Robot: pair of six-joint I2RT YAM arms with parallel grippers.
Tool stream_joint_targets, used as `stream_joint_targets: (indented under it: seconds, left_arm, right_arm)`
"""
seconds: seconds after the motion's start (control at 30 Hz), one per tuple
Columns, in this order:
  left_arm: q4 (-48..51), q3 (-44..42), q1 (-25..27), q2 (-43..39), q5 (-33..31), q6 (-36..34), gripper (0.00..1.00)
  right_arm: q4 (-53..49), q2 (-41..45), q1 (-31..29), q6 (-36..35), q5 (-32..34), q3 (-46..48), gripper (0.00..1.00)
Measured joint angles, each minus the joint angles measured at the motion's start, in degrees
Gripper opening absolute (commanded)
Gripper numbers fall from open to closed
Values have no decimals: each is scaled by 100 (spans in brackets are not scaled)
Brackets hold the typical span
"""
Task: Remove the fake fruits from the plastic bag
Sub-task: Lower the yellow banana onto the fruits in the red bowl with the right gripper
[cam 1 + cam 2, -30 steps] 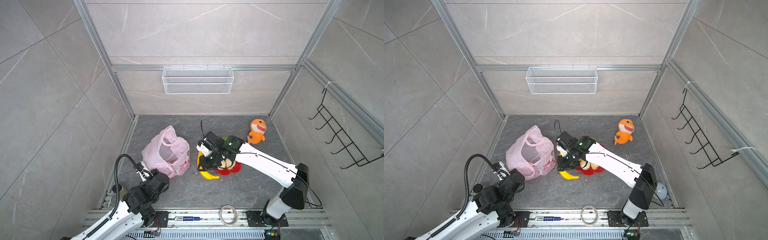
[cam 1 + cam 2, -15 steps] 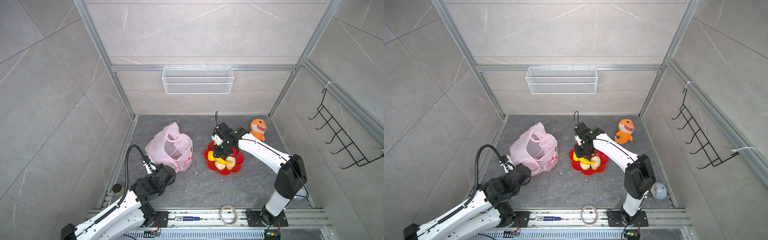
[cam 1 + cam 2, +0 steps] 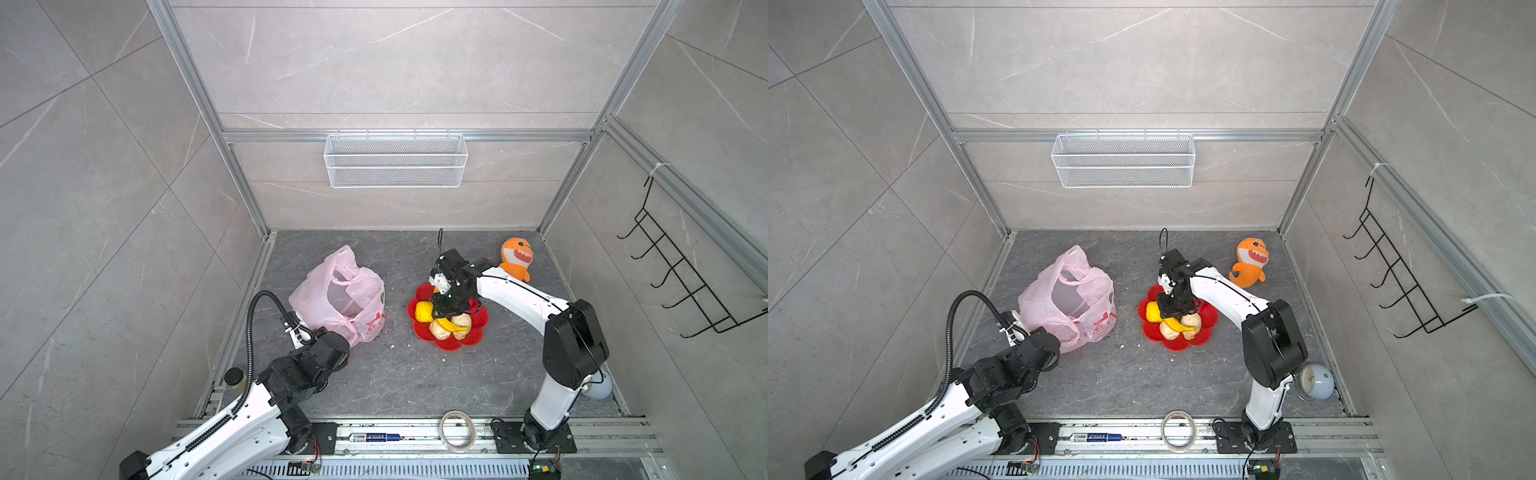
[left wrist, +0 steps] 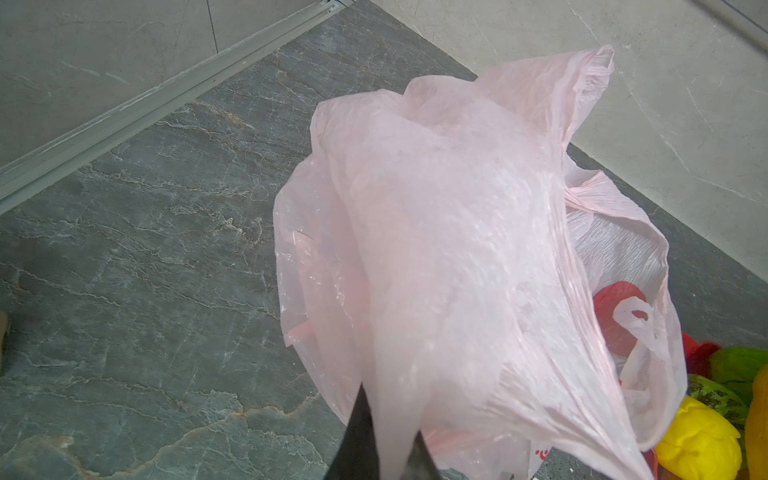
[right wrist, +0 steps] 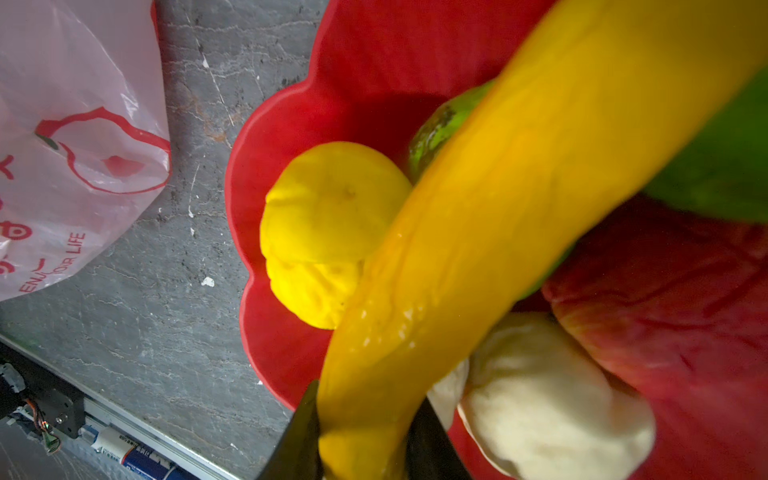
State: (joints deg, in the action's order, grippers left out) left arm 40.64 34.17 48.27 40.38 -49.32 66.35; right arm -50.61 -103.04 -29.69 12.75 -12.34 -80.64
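At the right gripper [image 5: 365,440]: clenched around one end of the banana [image 5: 498,208], a black finger on each side. Stretching away from the jaws over the red dish [image 5: 249,174], crossing above the fruits heaped inside; resting on them or just clear, impossible to tell. Inside the dish beside the banana: lemon [image 5: 328,224] against the rim on the bag's side, green fruit [image 5: 440,120] just past the lemon, cream fruit [image 5: 552,395] near the jaws, red fruit [image 5: 665,291] touching the cream one.

At the left gripper [image 4: 390,453]: pinched tight on a fold of the plastic bag [image 4: 457,228], film drawn up taut from the fingertips. Standing puffed and open-mouthed on the grey floor [image 3: 374,374], left of the dish in both top views, near but with bare floor between. Red printing facing the dish.

Beyond the dish toward the back right corner, well apart: orange plush shark [image 3: 515,257], upright.
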Motion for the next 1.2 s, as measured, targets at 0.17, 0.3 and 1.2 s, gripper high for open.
stream_joint_targets:
  seconds: [0.17,0.3,1.2]
  left_arm:
    - [-2,0,0,4,7,0,0]
    - [-2,0,0,4,20,0,0]
    - [22,-208,0,-358,39,98,0]
  right_arm:
    - [59,-2,26,-39,-74,48,30]
    - [79,-4,31,-42,-81,57,33]
    - [-11,-76,70,-37,-68,114,58]
